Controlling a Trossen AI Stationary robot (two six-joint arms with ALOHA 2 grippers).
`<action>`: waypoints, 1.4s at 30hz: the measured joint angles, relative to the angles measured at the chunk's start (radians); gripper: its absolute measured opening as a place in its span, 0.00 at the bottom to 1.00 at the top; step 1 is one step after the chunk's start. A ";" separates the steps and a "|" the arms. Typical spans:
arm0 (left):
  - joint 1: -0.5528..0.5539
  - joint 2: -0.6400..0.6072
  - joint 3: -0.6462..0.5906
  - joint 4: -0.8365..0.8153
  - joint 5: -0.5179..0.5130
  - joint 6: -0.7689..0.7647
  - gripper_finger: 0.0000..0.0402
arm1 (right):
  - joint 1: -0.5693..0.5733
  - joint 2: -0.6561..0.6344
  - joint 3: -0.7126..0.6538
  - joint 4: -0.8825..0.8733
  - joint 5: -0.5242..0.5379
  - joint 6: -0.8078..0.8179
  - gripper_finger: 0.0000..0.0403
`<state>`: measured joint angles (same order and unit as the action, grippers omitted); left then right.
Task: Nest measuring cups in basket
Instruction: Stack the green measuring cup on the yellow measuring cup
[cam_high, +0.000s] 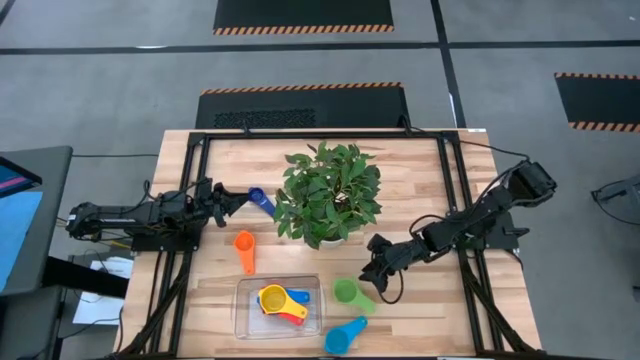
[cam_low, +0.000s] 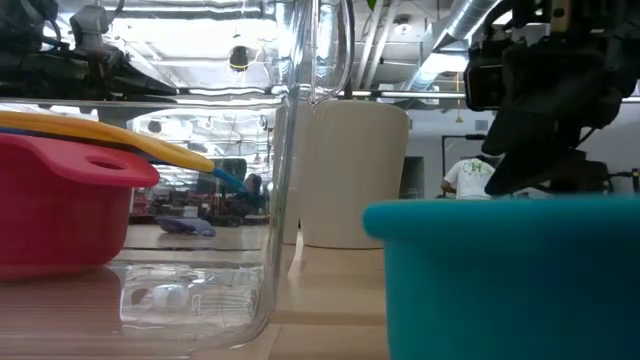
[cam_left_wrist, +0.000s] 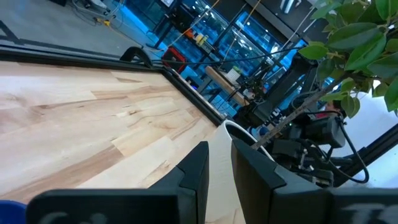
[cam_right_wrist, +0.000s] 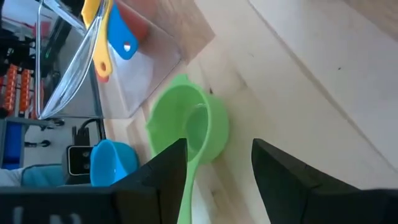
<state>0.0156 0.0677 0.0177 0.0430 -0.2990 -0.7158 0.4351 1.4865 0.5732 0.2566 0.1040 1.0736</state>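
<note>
The clear basket (cam_high: 239, 308) sits by the table's near edge and holds nested yellow (cam_high: 272, 297), red and blue cups. A green cup (cam_high: 347, 291) stands on its base just right of the basket, and a light blue cup (cam_high: 340, 340) lies near the front edge. An orange cup (cam_high: 244, 241) and a dark blue cup (cam_high: 260, 198) rest on the table left of the plant. My right gripper (cam_high: 376, 274) is open over the green cup (cam_right_wrist: 189, 127). My left gripper (cam_high: 228, 198) is narrowly open and empty, just left of the dark blue cup. My right gripper (cam_right_wrist: 217, 162) stands open astride the green cup's handle (cam_right_wrist: 185, 190), coming slanting down from the table's right. The handle runs close along one finger (cam_right_wrist: 165, 171); I cannot tell whether that finger touches it. The cup rests on the table.
A leafy potted plant (cam_high: 325, 190) in a white pot (cam_low: 355, 170) stands mid-table between the arms. A black frame (cam_high: 200, 140) borders the table. Bare wood lies along the far side and the right side. The light blue cup (cam_low: 510, 280) fills the low view's foreground.
</note>
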 joint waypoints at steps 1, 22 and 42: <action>0.000 0.000 0.000 0.000 0.000 0.005 0.15 | 0.000 0.011 0.000 0.022 0.000 0.000 0.50; 0.000 0.000 0.000 0.000 0.005 0.039 0.15 | -0.014 0.277 0.239 -0.020 -0.036 -0.140 0.48; 0.000 0.000 0.000 0.000 0.007 0.058 0.15 | -0.082 0.285 0.325 -0.131 -0.143 -0.142 0.41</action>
<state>0.0158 0.0677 0.0177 0.0425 -0.2916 -0.6579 0.3534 1.7714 0.8986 0.1252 -0.0395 0.9318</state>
